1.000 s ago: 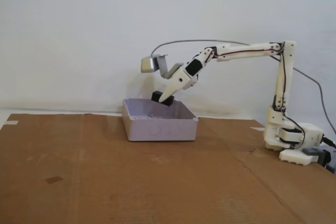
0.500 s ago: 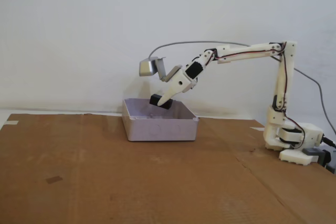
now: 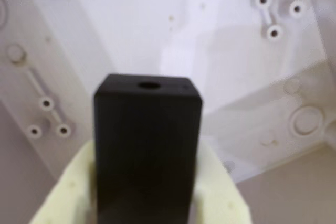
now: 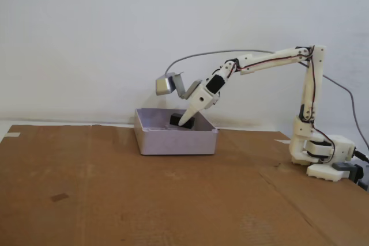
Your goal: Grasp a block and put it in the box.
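The matte black block [image 3: 147,145] fills the middle of the wrist view, pinched between two pale fingers [image 3: 68,192] that show at its lower sides. Behind it lies the pale inner floor of the box [image 3: 157,19], with moulded bosses and screw holes. In the fixed view the gripper [image 4: 183,122] reaches down over the box [image 4: 174,140] and holds the block [image 4: 177,120] low inside it, just under the rim line. I cannot tell whether the block touches the box floor.
The box stands on a brown cardboard sheet [image 4: 144,200] that covers the table. The arm's base [image 4: 323,156] sits at the right in the fixed view, with a grey cable arching behind it. A grey camera housing [image 4: 165,84] sticks out above the gripper.
The gripper has come down with the block, from above the box's rim to inside the box. The arm's forward link has tilted downward.
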Controlling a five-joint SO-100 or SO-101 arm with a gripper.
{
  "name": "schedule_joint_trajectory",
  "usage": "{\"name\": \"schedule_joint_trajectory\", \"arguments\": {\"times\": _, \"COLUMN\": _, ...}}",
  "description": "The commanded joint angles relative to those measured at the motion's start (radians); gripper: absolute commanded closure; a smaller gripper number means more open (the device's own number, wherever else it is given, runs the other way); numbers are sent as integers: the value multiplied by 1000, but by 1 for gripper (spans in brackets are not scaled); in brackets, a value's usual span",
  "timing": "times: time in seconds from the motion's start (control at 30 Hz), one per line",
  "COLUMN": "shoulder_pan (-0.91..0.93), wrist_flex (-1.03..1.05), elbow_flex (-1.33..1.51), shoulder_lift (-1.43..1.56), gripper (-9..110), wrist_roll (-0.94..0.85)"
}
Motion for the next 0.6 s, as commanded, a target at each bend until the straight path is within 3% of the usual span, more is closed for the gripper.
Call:
{"name": "schedule_joint_trajectory", "arguments": {"times": 0.0, "shoulder_pan": -6, "wrist_flex": -77, "elbow_flex": -23, "shoulder_lift": 38, "gripper": 97, "wrist_roll": -11}}
{"name": "schedule_joint_trajectory", "arguments": {"times": 0.57, "shoulder_pan": -6, "wrist_flex": -89, "elbow_flex": -9, "shoulder_lift": 25, "gripper": 89, "wrist_roll": -11}}
